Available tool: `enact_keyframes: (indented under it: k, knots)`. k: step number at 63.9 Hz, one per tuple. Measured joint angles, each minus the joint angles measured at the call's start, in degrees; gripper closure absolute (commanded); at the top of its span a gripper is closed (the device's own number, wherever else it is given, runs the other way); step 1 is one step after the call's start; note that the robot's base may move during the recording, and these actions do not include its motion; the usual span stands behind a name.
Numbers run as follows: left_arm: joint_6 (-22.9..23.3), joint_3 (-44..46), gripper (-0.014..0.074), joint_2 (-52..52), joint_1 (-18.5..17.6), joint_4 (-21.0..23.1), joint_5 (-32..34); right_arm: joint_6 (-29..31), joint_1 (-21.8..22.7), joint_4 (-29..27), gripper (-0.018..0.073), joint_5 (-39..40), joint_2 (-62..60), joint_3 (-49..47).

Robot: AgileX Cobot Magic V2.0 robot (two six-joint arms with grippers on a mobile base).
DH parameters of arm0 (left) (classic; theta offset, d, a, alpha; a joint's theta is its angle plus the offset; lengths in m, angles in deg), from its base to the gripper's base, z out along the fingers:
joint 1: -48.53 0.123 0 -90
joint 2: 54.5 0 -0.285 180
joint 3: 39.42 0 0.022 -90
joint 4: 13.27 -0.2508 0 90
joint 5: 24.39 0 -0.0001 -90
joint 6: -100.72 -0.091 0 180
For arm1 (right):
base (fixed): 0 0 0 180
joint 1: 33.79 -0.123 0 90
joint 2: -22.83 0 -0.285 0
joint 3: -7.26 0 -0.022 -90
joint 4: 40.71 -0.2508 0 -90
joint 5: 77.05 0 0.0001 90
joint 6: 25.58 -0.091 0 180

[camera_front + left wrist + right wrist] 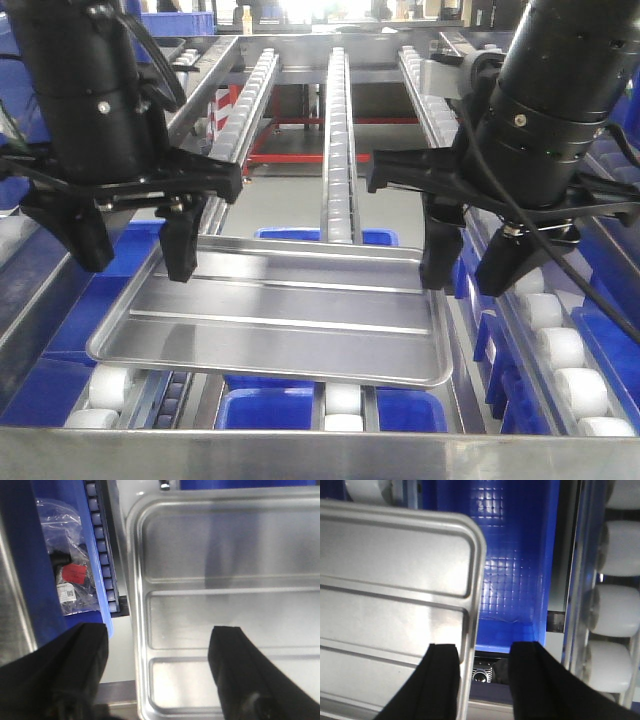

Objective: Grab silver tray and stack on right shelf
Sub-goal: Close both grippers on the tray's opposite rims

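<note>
The biggest thing in front of you is the roller rack (338, 150), with long rails of white wheels and wide gaps between them. The silver tray (280, 320) lies flat across those rails, close to the front, and blue bins (270, 410) show under it. The tray's long side runs from left to right, so one short end points at each arm. Neither arm is nearer; each has its own end. The left tool (130, 242) hangs over the left end and the right tool (472, 262) hangs over the right end. Both tools are about half open and hold nothing. At each end, one finger (442, 680) is over the tray floor and the other is outside, so the rim (134, 605) sits in the gap between them. I think your next move is to close both tools on that rim and lift both ends together, so the tray stays level. These pictures do not show clearly where the right shelf is, so find it before you carry the tray. A small plastic bag (70, 580) lies in the bin by the left end; leave it alone.
</note>
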Motion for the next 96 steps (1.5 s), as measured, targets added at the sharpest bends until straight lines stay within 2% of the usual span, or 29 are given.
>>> enact_keyframes:
  k: [31,70,75,81,88,91,96]
  knots:
    - [1.67,-0.26,0.0259,2.84,2.83,-0.03,0.67,-0.03,-0.48,-0.37,0.0197,2.25,3.54,0.0]
    - [1.67,-0.26,0.026,3.19,2.83,-0.1,1.79,-0.12,-0.48,-0.47,0.0197,4.19,5.31,-0.26]
    - [1.67,-0.16,0.0265,3.19,2.83,-0.1,1.79,-0.12,-0.48,-0.47,0.0223,4.19,5.52,-0.36]
    - [1.67,-0.16,0.0323,3.19,2.83,-0.1,1.89,-0.12,-0.48,-0.47,0.0338,4.19,5.51,-0.4]
    - [1.67,-0.16,0.0464,3.31,2.83,0.55,2.27,-0.12,-0.5,-1.05,0.0524,4.56,5.51,-0.49]
    - [1.67,-0.16,0.054,3.31,2.83,0.86,2.43,-0.38,-0.5,-1.3,0.0496,4.59,5.51,-0.49]
    - [1.79,-0.16,0.0693,3.31,2.83,0.54,2.41,-0.64,-0.5,-1.45,0.0501,4.81,5.51,-0.49]
